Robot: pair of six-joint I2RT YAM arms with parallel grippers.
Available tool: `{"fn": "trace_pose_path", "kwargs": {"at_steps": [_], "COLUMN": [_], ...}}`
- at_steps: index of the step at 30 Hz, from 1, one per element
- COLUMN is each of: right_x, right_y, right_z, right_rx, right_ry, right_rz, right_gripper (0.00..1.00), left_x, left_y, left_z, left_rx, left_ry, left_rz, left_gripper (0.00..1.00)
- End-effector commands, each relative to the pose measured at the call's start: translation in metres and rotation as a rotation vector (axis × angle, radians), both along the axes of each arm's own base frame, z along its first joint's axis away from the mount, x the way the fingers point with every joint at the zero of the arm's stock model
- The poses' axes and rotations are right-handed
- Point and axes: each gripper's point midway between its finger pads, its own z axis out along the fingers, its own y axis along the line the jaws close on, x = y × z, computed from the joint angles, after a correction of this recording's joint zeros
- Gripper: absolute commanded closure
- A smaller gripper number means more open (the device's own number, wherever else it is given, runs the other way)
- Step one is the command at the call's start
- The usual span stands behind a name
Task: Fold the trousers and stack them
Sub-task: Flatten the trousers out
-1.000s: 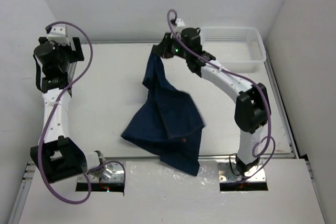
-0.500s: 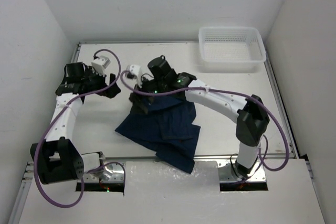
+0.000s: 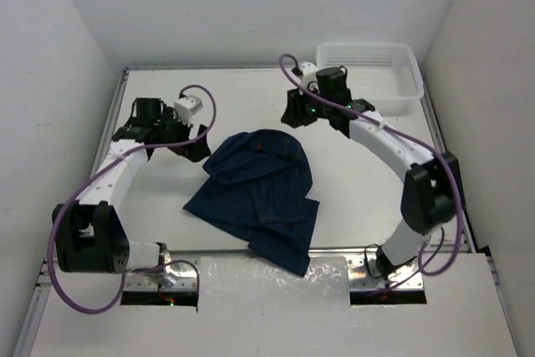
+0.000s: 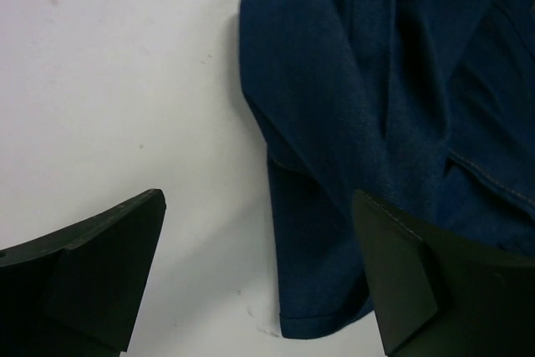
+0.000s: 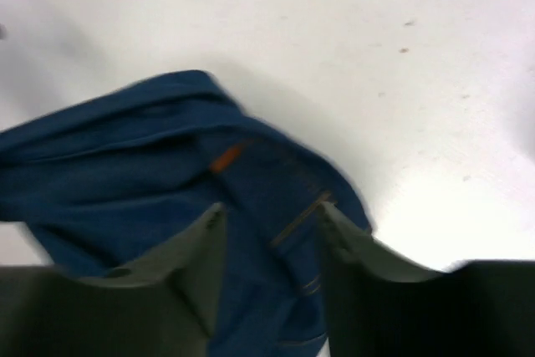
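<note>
Trousers [image 3: 259,186] lie in a loose, crumpled heap at the middle of the tabletop [image 3: 368,198], not folded flat. One dark corner reaches toward 5 o'clock, to the near edge.

The left tool [image 3: 196,146] is at 10 o'clock of the heap, just beside its edge. In the left wrist view its fingers [image 4: 92,282] stand wide apart. The hem of the denim lies on the tabletop between them, and the finger at 3 o'clock hides a part of the cloth.

The right tool [image 3: 292,114] is at 1 o'clock of the heap, near its far edge. Its own view is blurred. The fingers [image 5: 188,273] stand with a narrow gap, and below them is blue denim with a small orange tab [image 5: 227,157]; the cloth is not clamped.

The white mesh basket [image 3: 368,73] stands in the far corner at 1 o'clock, well apart from the trousers.
</note>
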Motion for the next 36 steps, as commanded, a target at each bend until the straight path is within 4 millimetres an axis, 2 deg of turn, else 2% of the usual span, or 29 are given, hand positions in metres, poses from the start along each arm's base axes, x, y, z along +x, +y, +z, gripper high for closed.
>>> {"fn": "trace_pose_path", "kwargs": {"at_steps": [1,2,3,4,7,8,10,13,15,16,17,18,19,20,21,22,24,25,26,27,28,29,30,31,32,33,34,35,36], "right_x": [0.019,0.023,0.026,0.027,0.032,0.031,0.032,0.040,0.043,0.048,0.045,0.045,0.046,0.049,0.053,0.059,0.072,0.085,0.094,0.108,0.121,0.129,0.145,0.154,0.159,0.161,0.161,0.152,0.146], "right_y": [-0.008,-0.009,-0.008,-0.009,-0.011,-0.010,-0.006,0.000,0.001,0.005,0.006,0.009,0.010,0.012,0.012,0.014,0.019,0.024,0.027,0.033,0.038,0.041,0.045,0.043,0.043,0.044,0.042,0.036,0.032], "right_z": [-0.040,-0.043,-0.050,-0.073,-0.096,-0.115,-0.131,-0.166,-0.178,-0.177,-0.186,-0.185,-0.183,-0.172,-0.164,-0.154,-0.119,-0.093,-0.067,-0.032,-0.002,0.029,0.081,0.112,0.140,0.190,0.219,0.252,0.267], "right_rx": [-0.213,-0.233,-0.246,-0.283,-0.336,-0.353,-0.358,-0.373,-0.378,-0.369,-0.368,-0.354,-0.347,-0.330,-0.327,-0.316,-0.290,-0.264,-0.241,-0.207,-0.169,-0.138,-0.085,-0.061,-0.035,0.017,0.047,0.078,0.091], "right_ry": [0.021,0.030,0.045,0.082,0.133,0.176,0.204,0.264,0.292,0.289,0.316,0.320,0.314,0.293,0.269,0.233,0.138,0.074,0.014,-0.066,-0.151,-0.222,-0.342,-0.408,-0.464,-0.563,-0.632,-0.693,-0.728], "right_rz": [-0.034,-0.028,-0.020,-0.001,0.022,0.035,0.057,0.057,0.053,0.054,0.053,0.058,0.055,0.052,0.044,0.039,0.044,0.039,0.033,0.017,0.003,-0.017,-0.049,-0.089,-0.110,-0.125,-0.140,-0.154,-0.163], "right_gripper": [0.49,0.31,0.28,0.24,0.17,0.15,0.09,0.06,0.09,0.14,0.22,0.32,0.53,0.67,0.81,1.00,1.00,1.00,1.00,1.00,1.00,1.00,1.00,1.00,1.00,1.00,1.00,1.00,1.00], "left_x": [0.004,-0.001,-0.004,-0.009,-0.026,-0.031,-0.034,-0.029,-0.025,-0.025,-0.024,-0.025,-0.023,-0.021,-0.016,-0.014,0.003,0.020,0.041,0.078,0.099,0.130,0.149,0.161,0.175,0.185,0.189,0.189,0.186], "left_y": [-0.023,-0.028,-0.032,-0.040,-0.050,-0.051,-0.052,-0.051,-0.045,-0.043,-0.041,-0.039,-0.037,-0.034,-0.033,-0.031,-0.026,-0.017,0.004,0.017,0.056,0.073,0.109,0.122,0.134,0.139,0.138,0.133,0.127], "left_z": [0.029,0.037,0.038,0.037,0.016,0.002,-0.010,-0.023,-0.032,-0.038,-0.042,-0.045,-0.049,-0.051,-0.050,-0.048,-0.037,-0.029,-0.017,0.018,0.040,0.099,0.120,0.149,0.215,0.239,0.293,0.317,0.339], "left_rx": [-0.025,-0.027,-0.020,0.004,0.072,0.087,0.108,0.133,0.184,0.196,0.217,0.226,0.238,0.256,0.264,0.272,0.297,0.326,0.412,0.438,0.490,0.485,0.491,0.497,0.494,0.496,0.497,0.488,0.470], "left_ry": [-0.041,-0.038,-0.034,-0.032,0.024,0.058,0.090,0.119,0.127,0.144,0.146,0.153,0.156,0.156,0.150,0.146,0.101,0.052,-0.007,-0.133,-0.185,-0.321,-0.359,-0.420,-0.565,-0.625,-0.762,-0.828,-0.890], "left_rz": [-0.082,-0.106,-0.128,-0.169,-0.244,-0.250,-0.256,-0.250,-0.237,-0.243,-0.246,-0.246,-0.244,-0.235,-0.227,-0.219,-0.194,-0.151,-0.074,0.003,0.123,0.208,0.303,0.342,0.394,0.409,0.400,0.384,0.366], "left_gripper": [0.07,0.04,0.03,0.02,0.00,0.00,0.00,0.00,0.05,0.09,0.29,0.43,0.62,0.94,1.00,1.00,1.00,1.00,1.00,1.00,1.00,1.00,1.00,1.00,1.00,1.00,1.00,1.00,1.00]}}
